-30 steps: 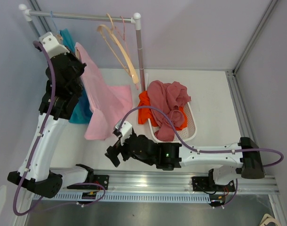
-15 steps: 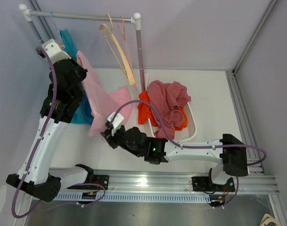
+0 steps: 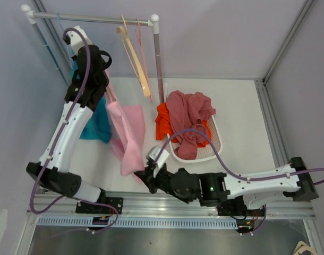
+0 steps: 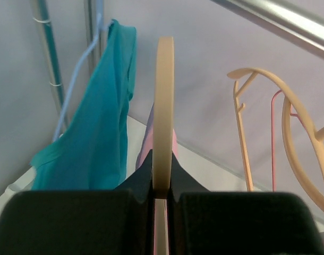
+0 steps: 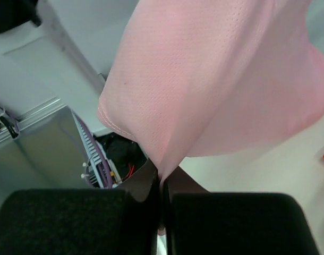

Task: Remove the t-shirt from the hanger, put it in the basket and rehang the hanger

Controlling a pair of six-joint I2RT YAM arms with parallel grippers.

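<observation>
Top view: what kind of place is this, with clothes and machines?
Probably a robotics lab cell staged as a laundry corner: a clothes rail with spare hangers, a white basket of heaped clothes, and bare partition walls all round.

The pink shirt (image 5: pixel 215 95) is thin, matt cloth with a fine pinhole mesh weave and a stitched hem. The teal shirt (image 4: pixel 98 143) is smoother matt cloth. The hanger (image 4: pixel 163 106) is cream, smooth and dull; I cannot tell if it is wood or plastic. The rail (image 4: pixel 279 16) is bright polished metal. The basket (image 3: pixel 214 149) is white perforated plastic and holds soft red and orange clothes (image 3: pixel 189 114). The left tool (image 4: pixel 162 183) and right tool (image 5: pixel 161 183) show matt black bodies. The desk (image 3: pixel 241 106) is flat matt white.
</observation>
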